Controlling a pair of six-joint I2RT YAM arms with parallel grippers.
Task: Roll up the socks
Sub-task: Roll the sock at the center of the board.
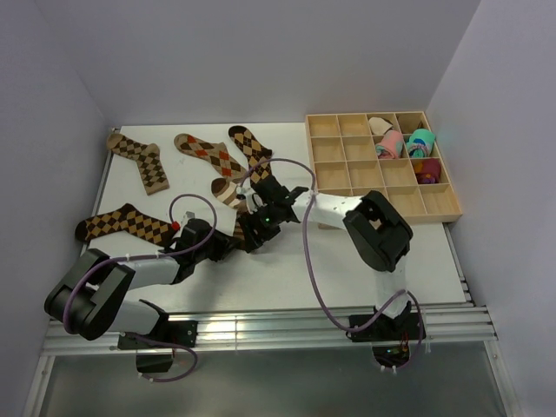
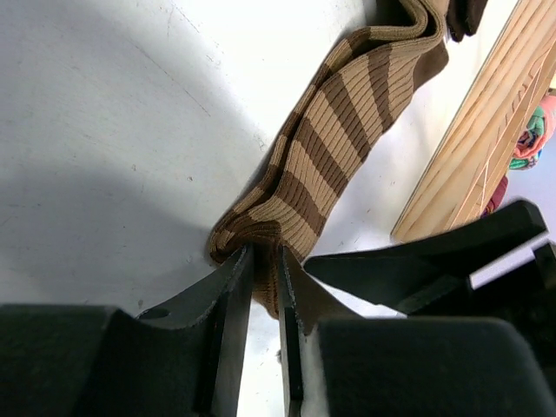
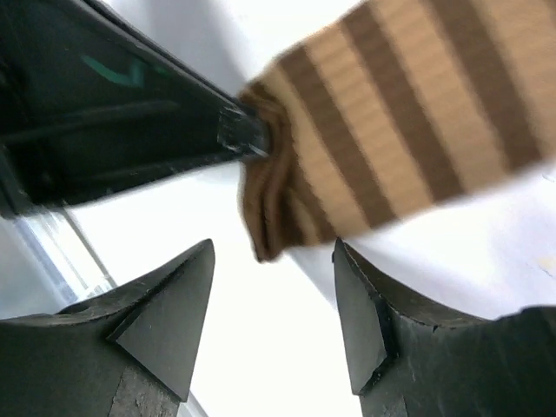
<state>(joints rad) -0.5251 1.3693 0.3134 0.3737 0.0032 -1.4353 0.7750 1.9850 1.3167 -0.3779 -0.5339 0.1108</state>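
Robotics lab cell (boxed in), plain white walls (image 1: 261,52), aluminium mounting rail (image 1: 261,334)

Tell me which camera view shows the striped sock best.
Left wrist: the striped sock runs up the frame in sharp focus, one end pinched in the left gripper. The right wrist view shows that bunched end and a broad striped stretch beyond it, blurred. The top view shows just a small piece of it, mostly hidden.
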